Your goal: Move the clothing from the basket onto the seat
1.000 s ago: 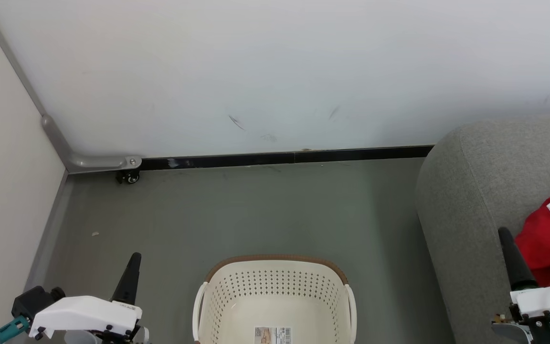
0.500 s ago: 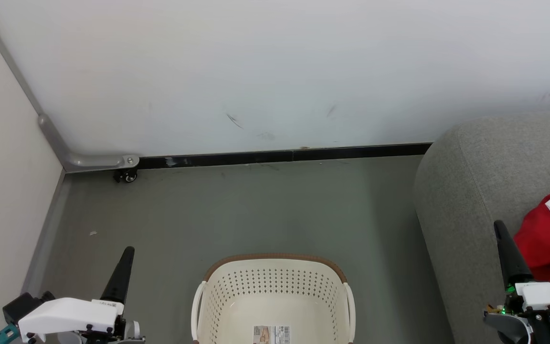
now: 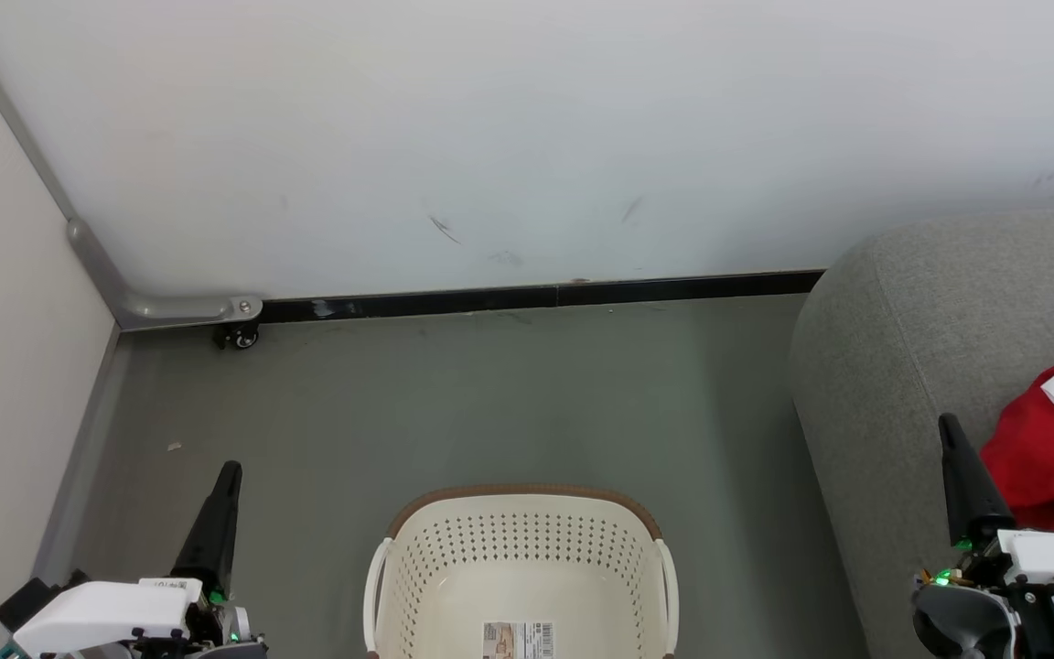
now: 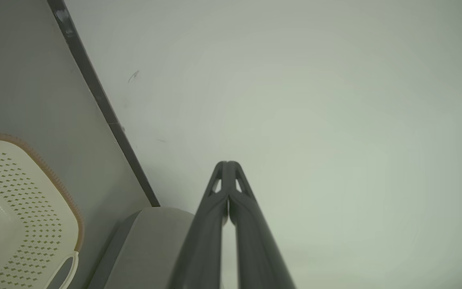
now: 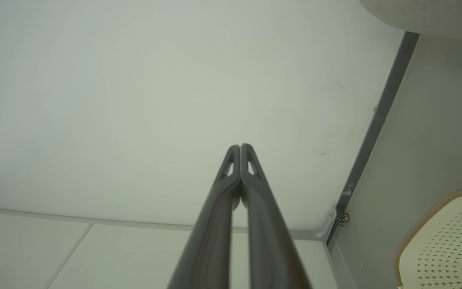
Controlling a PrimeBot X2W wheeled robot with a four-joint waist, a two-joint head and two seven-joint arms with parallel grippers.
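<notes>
One basket (image 3: 518, 540) stands on the floor (image 3: 490, 394). Right of it is one seat (image 3: 902, 348), carrying one heap of red clothing (image 3: 1044, 448). Two grippers flank the basket: left gripper (image 3: 229, 470) and right gripper (image 3: 948, 423). The wrist views show each pair of fingers (image 4: 209, 224) pressed together, while the head view shows the basket's barcode label (image 3: 518, 639).

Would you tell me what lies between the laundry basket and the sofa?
In the head view, bare grey floor separates the laundry basket and sofa.
</notes>
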